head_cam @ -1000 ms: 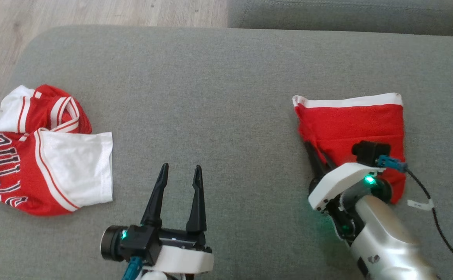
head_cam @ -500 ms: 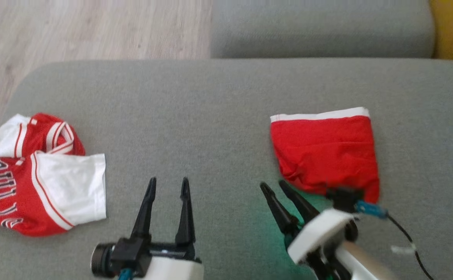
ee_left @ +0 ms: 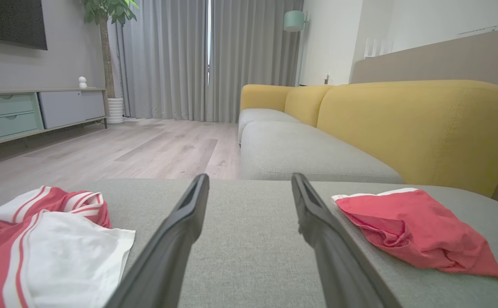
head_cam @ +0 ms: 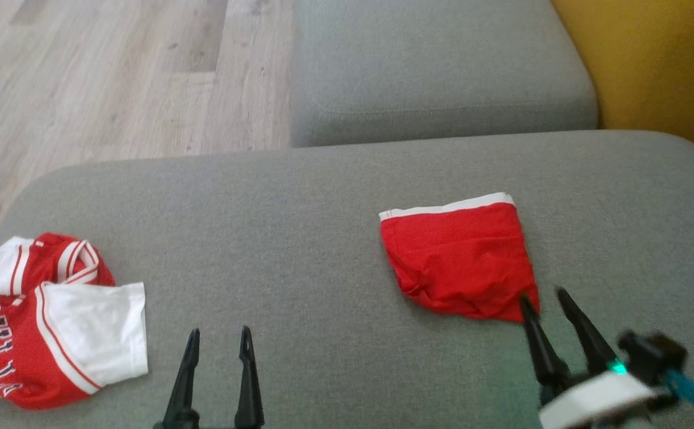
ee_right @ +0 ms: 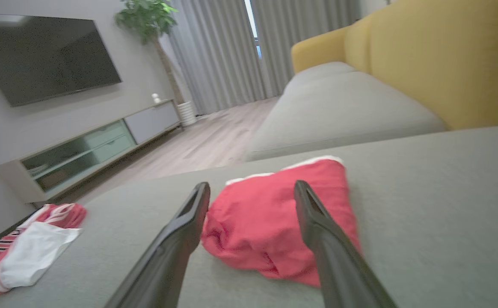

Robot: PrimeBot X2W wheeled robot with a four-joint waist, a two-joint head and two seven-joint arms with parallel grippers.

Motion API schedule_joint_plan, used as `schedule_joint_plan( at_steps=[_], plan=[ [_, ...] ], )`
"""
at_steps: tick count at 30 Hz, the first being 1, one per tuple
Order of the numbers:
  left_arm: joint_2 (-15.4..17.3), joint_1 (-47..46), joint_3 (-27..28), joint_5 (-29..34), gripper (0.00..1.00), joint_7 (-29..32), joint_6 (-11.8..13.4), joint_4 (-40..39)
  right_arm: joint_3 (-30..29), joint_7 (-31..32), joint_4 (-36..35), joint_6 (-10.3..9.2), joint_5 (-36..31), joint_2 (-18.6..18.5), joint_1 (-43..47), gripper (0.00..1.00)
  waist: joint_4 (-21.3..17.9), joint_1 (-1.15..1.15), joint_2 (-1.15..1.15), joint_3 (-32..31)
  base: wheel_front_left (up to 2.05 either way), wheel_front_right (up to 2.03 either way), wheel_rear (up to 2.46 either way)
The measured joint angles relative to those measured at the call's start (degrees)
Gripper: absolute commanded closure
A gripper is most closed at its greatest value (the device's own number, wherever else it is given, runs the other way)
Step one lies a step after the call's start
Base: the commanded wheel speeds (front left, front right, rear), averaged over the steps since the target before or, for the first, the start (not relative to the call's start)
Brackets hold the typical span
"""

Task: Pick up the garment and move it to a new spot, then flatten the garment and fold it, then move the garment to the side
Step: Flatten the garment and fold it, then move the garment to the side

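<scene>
**Folded shorts lie right of centre; both pincers stand released**

At the far left of the grey sofa seat [head_cam: 299, 238], a red-and-white jersey [head_cam: 55, 322] lies crumpled. It runs off the head view's left edge, and its lettering is only partly legible. Next comes the left pincer [head_cam: 219, 329], released and empty, over bare seat between the two garments. Right of the middle lie the red shorts [head_cam: 460, 262], judged to be the task's garment. They are folded into a rough trapezoid, with the white waistband on the far side and a lumpy near edge. The right pincer [head_cam: 541, 294] is released too, grasping nothing, with its tips at the near right corner of the shorts.

The step in hand looks like the last one, setting the garment aside, and it seems all but finished. To do it well, the right arm should draw straight back and a little up, so that no finger drags that corner and opens the fold. If the near edge needs tidying, a light press would serve better than a pinch. The left arm has no cause to move.

In the head view one right finger crosses the corner of the shorts; whether it touches the cloth cannot be told. The right wrist is blurred, and the left pincer's base is cut off by the bottom edge. The lower layers of the fold are hidden, so how neatly they lie is unknown.
</scene>
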Motion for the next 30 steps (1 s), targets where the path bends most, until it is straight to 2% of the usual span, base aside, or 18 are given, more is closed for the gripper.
schedule_joint_plan(
  at_steps=[4, 10, 30],
  plan=[
    [0.0, 2.5, 1.0, 0.5, 0.0, 0.0, 0.0, 0.0, -7.7, 0.0, -1.7, -0.01, -6.8, 3.1, 7.1, 0.0, -0.9, 0.0, 0.0, -1.1, 0.0, 0.0, 0.0],
    [0.1, 3.1, 1.9, 0.8, 0.0, 0.0, 0.5, 0.6, -9.6, 0.0, -3.0, 0.0, -14.7, 5.2, 8.5, 0.0, -1.6, 0.01, 0.0, -1.9, 0.0, 0.0, 0.0],
    [0.1, 3.3, 1.7, 1.6, 0.0, 0.0, -0.6, 2.7, -10.6, 0.0, -2.9, 0.0, -17.9, 6.8, 8.6, 0.0, -1.9, 0.01, 0.0, -2.2, 0.0, 0.0, 0.0]
  ],
)
